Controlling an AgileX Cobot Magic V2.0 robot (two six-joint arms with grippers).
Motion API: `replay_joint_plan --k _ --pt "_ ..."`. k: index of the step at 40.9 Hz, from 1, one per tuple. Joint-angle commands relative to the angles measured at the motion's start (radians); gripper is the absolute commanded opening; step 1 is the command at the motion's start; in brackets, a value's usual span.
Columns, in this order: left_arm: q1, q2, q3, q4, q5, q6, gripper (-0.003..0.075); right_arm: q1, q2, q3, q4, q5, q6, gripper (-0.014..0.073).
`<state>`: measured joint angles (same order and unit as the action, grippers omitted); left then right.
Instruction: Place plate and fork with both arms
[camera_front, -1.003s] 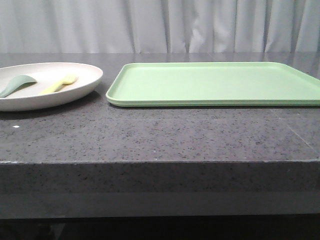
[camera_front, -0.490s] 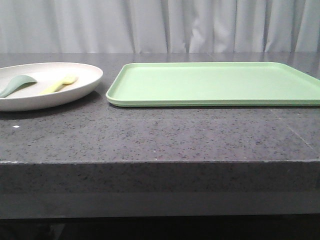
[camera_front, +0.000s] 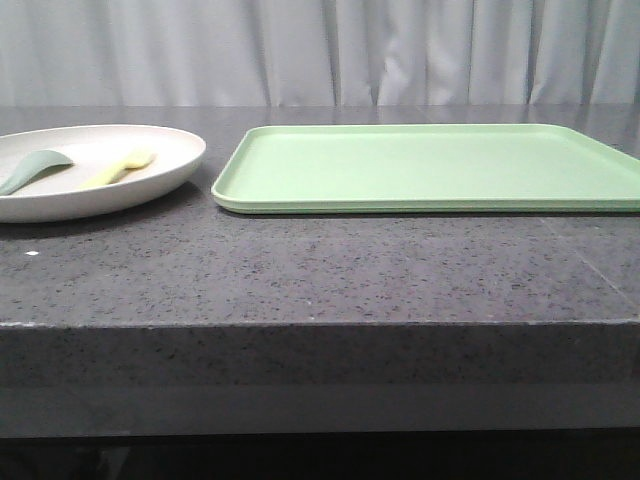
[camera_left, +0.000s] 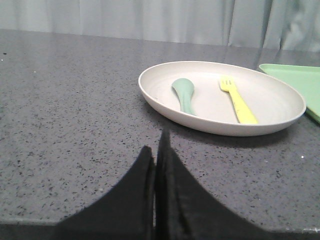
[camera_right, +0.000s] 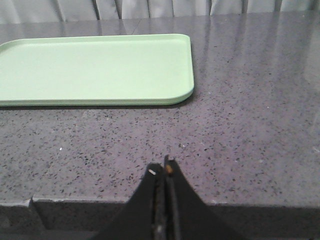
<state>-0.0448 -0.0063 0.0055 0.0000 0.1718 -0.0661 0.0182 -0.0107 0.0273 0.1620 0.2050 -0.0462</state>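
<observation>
While both pincers (L (camera_left: 159, 150), R (camera_right: 162, 172)) sit closed w/ nothing held, fork (camera_left: 238, 101) & spoon (camera_left: 185, 93) lie in plate (camera_left: 165, 102), left of tray (camera_front: 425, 165).

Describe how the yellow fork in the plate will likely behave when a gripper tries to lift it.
The fork looks thin and plastic, so probably light and fairly stiff. It lies flat on the plate's smooth surface, so it may slide or skate away when pinched. The spoon lies apart from it, so probably no interference.

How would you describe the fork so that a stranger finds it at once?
Find the round cream plate left of the green tray. Two utensils lie in it side by side. The fork is the pale yellow one with tines; the spoon is grey-green.
</observation>
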Motion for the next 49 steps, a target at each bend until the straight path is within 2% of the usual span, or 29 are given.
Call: replay_joint_plan --k 1,7,13,15,20,28,38,44,49 --pt "0.003 -0.02 0.004 0.0 -0.088 -0.001 -0.0018 -0.005 -0.018 -0.003 0.001 -0.119 -0.004 -0.0067" --pt "0.003 -0.02 0.004 0.0 -0.135 -0.001 -0.0018 -0.005 -0.018 -0.008 0.001 -0.186 -0.004 -0.0067" --pt "0.003 -0.02 -0.002 0.0 -0.304 -0.001 -0.0018 -0.005 -0.018 -0.052 0.001 -0.178 -0.004 -0.0067" --pt "0.003 -0.02 -0.012 0.0 -0.323 -0.001 -0.0018 -0.005 -0.018 -0.084 0.001 -0.169 -0.004 -0.0067" --pt "0.003 -0.013 -0.068 -0.007 -0.309 -0.001 -0.0018 -0.005 -0.018 -0.188 0.001 -0.112 -0.004 -0.0067" --pt "0.003 0.093 -0.19 -0.007 -0.292 -0.001 -0.0018 -0.005 0.096 -0.426 0.001 0.117 -0.004 -0.0058" --pt "0.003 0.379 -0.406 0.019 -0.159 -0.001 -0.0018 -0.005 0.366 -0.642 0.001 0.14 -0.004 -0.0058" --pt "0.003 0.533 -0.475 0.019 -0.164 -0.001 -0.0018 -0.005 0.485 -0.67 0.001 0.132 -0.004 -0.0058" --pt "0.002 0.587 -0.493 0.019 -0.18 -0.001 -0.0018 -0.005 0.521 -0.67 0.001 0.129 -0.004 -0.0058"
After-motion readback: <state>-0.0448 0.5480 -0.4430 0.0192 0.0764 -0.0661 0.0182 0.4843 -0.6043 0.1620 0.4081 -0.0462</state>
